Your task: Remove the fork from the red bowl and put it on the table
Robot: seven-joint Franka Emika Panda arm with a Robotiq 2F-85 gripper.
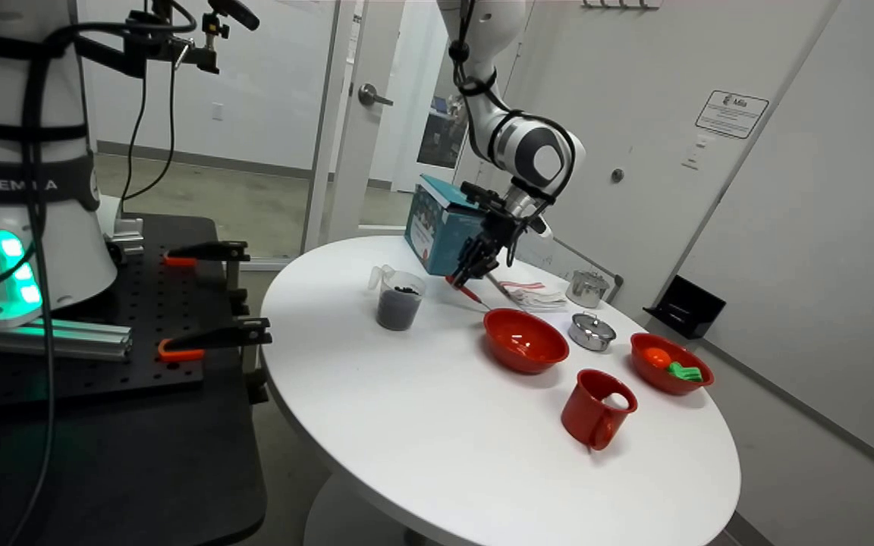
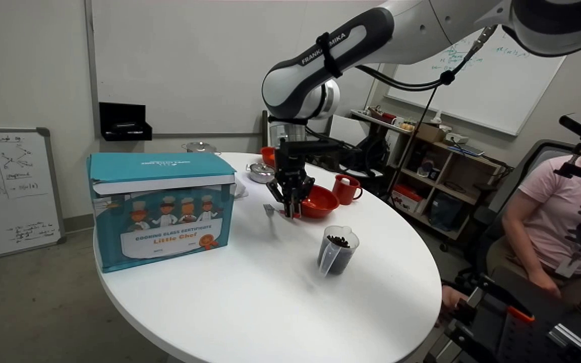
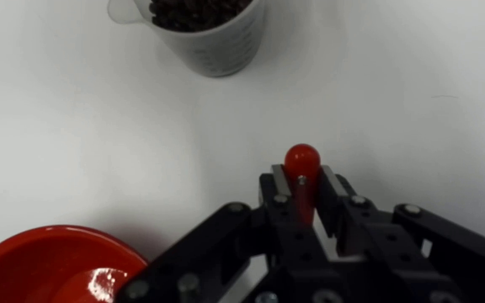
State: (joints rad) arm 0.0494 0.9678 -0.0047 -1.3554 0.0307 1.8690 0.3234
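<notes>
The gripper [image 1: 458,277] is shut on the reddish handle of the fork [image 1: 469,292]. In the wrist view the handle's round red end [image 3: 302,159] sticks out between the two fingertips [image 3: 302,179]. In an exterior view the fork's silver tines [image 2: 269,208] point away from the red bowl [image 2: 321,202], and a shadow lies on the table below them. The fork appears outside the bowl, beside its rim, a little above the white table [image 1: 407,409]. The red bowl also shows in an exterior view [image 1: 526,341] and at the wrist view's lower left [image 3: 57,261]; its visible inside holds nothing.
A measuring cup [image 1: 397,305] with dark contents stands near the gripper. A teal box [image 2: 162,212] stands close behind the gripper. A red mug [image 1: 596,409], a smaller red-orange bowl [image 1: 664,375] with toy food, a lidded pot [image 1: 592,331] and a cloth [image 1: 536,296] surround the bowl.
</notes>
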